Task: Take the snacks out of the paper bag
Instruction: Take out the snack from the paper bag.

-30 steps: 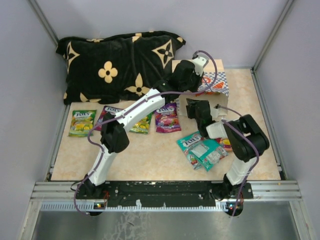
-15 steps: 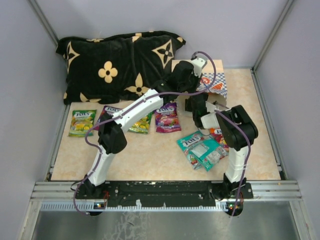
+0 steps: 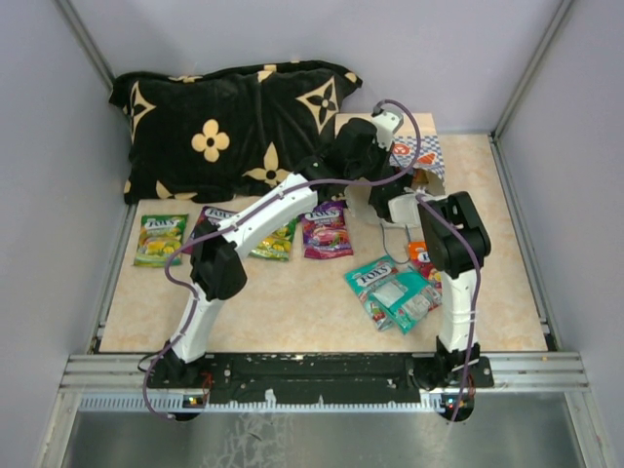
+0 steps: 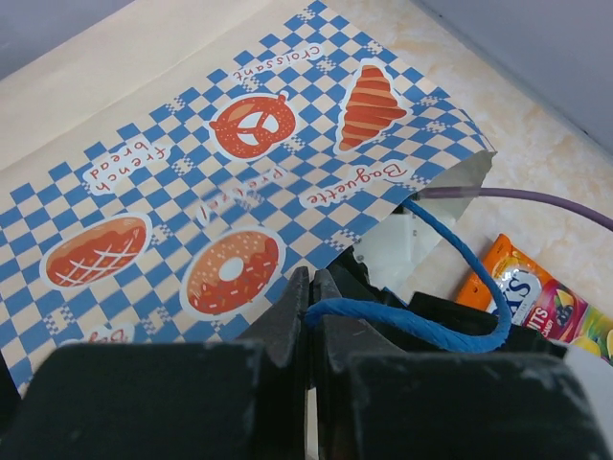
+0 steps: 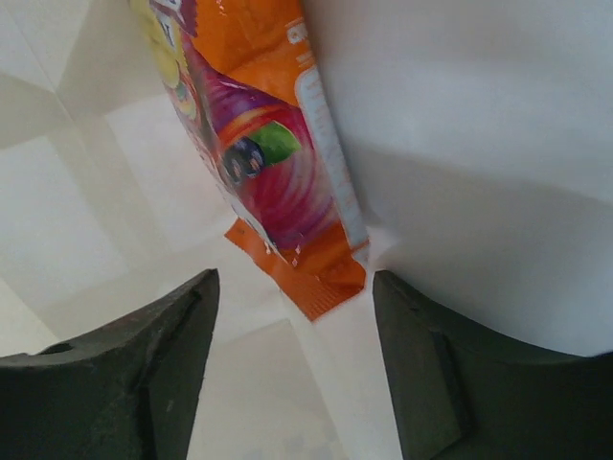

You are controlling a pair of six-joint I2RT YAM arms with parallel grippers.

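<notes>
Left tool [image 4: 308, 305] pinches the bag's [image 4: 172, 182] cord [image 4: 450, 278]. Right tool [image 5: 292, 335], released, sits inside the bag facing an orange snack [image 5: 259, 134]. Next, probably: close on it and lift it out.

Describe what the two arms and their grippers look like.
The left arm has white links and black joints; the right arm is mostly black with a white lower link. A thin purple cable runs along each. The left gripper and right gripper have plain, matte black, blocky fingers; no markings show.
</notes>
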